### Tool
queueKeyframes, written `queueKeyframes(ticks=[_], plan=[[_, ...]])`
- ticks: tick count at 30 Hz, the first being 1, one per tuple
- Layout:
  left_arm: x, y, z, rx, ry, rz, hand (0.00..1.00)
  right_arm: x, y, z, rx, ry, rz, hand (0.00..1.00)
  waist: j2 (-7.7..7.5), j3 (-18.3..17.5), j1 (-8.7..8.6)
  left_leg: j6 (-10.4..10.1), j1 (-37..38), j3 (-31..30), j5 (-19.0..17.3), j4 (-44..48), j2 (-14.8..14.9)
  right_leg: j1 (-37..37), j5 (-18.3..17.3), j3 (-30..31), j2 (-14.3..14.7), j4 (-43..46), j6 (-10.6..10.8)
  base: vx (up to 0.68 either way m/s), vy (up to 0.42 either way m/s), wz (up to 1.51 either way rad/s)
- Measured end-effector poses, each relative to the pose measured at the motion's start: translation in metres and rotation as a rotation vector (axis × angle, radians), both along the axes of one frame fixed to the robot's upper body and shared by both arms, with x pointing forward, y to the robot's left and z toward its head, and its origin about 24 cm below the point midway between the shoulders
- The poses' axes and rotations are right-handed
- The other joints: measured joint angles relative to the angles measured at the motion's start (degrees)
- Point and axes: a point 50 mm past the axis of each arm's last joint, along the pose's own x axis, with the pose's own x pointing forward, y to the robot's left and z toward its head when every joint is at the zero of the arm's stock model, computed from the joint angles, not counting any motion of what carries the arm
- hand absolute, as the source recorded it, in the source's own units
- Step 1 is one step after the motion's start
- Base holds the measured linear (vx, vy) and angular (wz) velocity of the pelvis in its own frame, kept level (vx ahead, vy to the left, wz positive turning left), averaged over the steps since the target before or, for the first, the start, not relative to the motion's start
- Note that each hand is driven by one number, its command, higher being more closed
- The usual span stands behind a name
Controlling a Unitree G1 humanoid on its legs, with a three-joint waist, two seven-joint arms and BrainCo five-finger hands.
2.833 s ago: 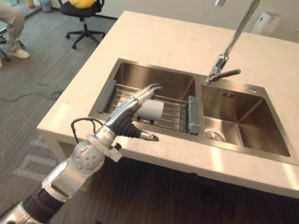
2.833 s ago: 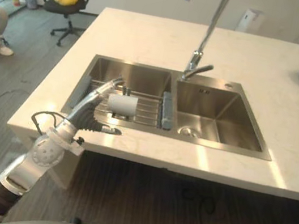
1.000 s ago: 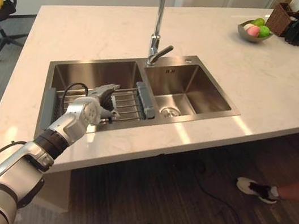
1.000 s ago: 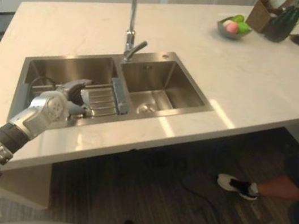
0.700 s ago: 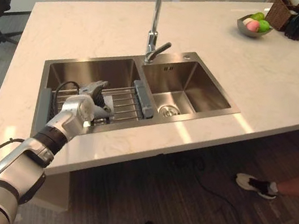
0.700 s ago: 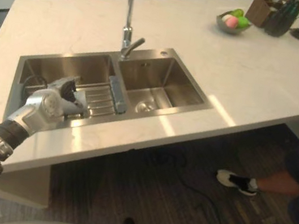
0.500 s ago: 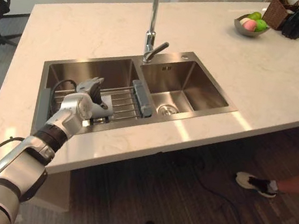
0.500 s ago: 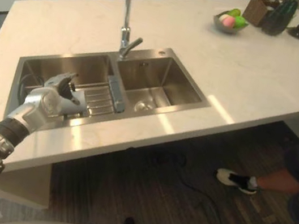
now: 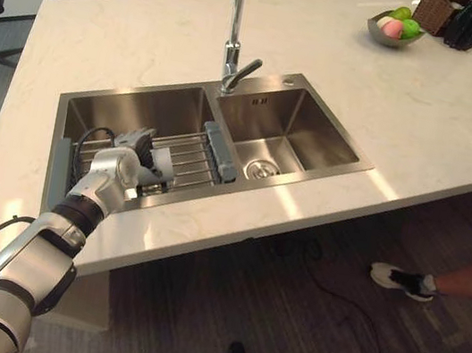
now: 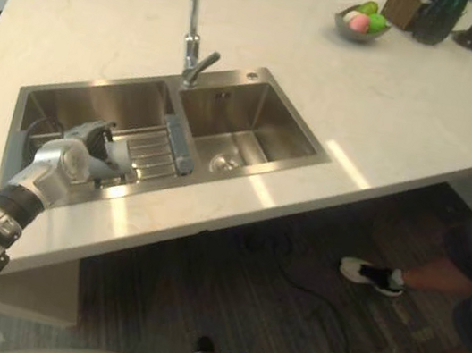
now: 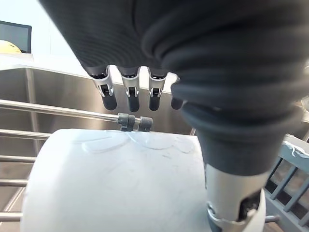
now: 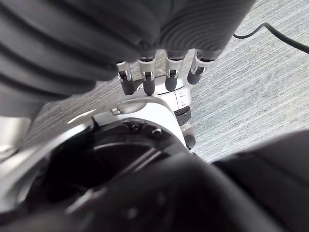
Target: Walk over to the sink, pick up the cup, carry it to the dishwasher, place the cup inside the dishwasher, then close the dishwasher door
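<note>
Left hand (image 9: 129, 155): open just above and beside the white cup (image 11: 116, 188), not yet gripping it. Reached in across the counter's front edge, over the left basin (image 9: 138, 110).

Cup: lay on its side on the wire dish rack (image 9: 193, 153).

Dish rack: spanned the left basin of the stainless double sink (image 9: 308, 180), with one grey end piece (image 9: 220, 151) set against the divider and the other near the basin's left wall.

Faucet (image 9: 232, 40): rose tall behind the divider, lever angled toward the right basin.

Countertop (image 9: 132, 41): pale, marbled, surrounded the sink on all sides. Carried a fruit bowl (image 9: 395, 29) near the far right corner, with a wicker basket (image 9: 436, 9) just beyond it.

Person's shoes (image 9: 400, 278): stood on the dark wood floor to the right, below the counter's edge.

Right hand (image 12: 146, 82): hung well away from the sink, over grey carpet, fingers loose and holding nothing.
</note>
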Motion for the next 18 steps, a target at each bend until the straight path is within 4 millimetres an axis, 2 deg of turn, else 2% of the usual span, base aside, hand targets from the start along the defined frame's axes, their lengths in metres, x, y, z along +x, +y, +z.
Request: queueKeyframes(ticks=[10,18], plan=[[-0.010,0.005,-0.018,0.045,0.084,-0.006,0.00,-0.001,0.000,0.001,-0.001,-0.017,0.004,0.00,0.13,0.1,-0.19,0.0,0.2,-0.1,0.0,0.0,0.0,0.2,-0.1,-0.1,0.0,0.1,0.0,0.00,0.000,0.00],[-0.010,0.005,-0.019,0.062,0.106,-0.013,0.00,-0.001,0.000,0.001,-0.002,-0.017,0.005,0.00,0.13,0.1,-0.15,0.0,0.2,-0.2,0.0,0.0,0.0,0.3,-0.1,-0.3,-0.1,0.1,0.0,0.00,0.000,0.00]])
